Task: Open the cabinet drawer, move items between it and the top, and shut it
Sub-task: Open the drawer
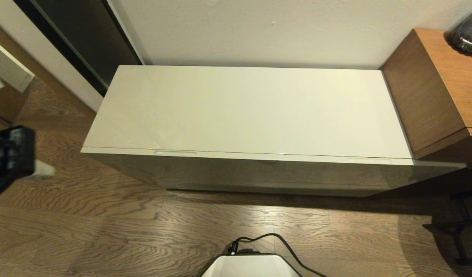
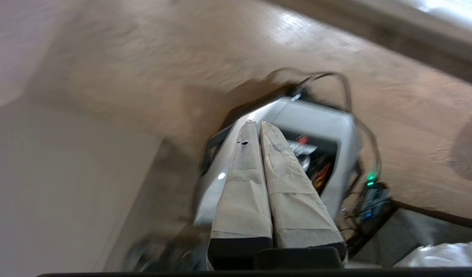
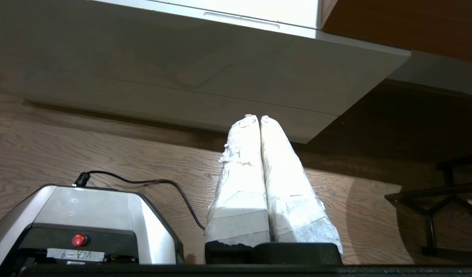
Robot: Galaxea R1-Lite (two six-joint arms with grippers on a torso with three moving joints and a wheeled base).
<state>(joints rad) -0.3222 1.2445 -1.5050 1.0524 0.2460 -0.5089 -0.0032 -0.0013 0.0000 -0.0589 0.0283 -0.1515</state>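
Cabinet sits shut against the wall, drawer front flush, both recessed pulls showing on its upper edge: left pull and right pull. Top is bare glossy cream; no slippers, tape roll or packet visible anywhere, so items are prob inside the closed drawer, which can't be confirmed from these views. Judgement: task is at the very start, drawer not yet opened.

Left gripper hangs low at the robot's left side, over the floor and well apart from the cabinet; its wrist cam looks back at the robot's base. Taped fingers pressed together, nothing held. In head view the arm's dark body and pale fingertips show at the left edge.

Right gripper is out of head view; its own cam faces the drawer front and the right pull, fingers pressed together and empty. That aim suits a reach for the pull, so right arm looks the likelier to open, w/ fingers needing to spread or hook first.

Wooden unit abuts the cabinet's right end, dark jar on it.

Writing: a label on the base below a red light reads roughly "6-47V", seen upside down; not sure. No brands legible.
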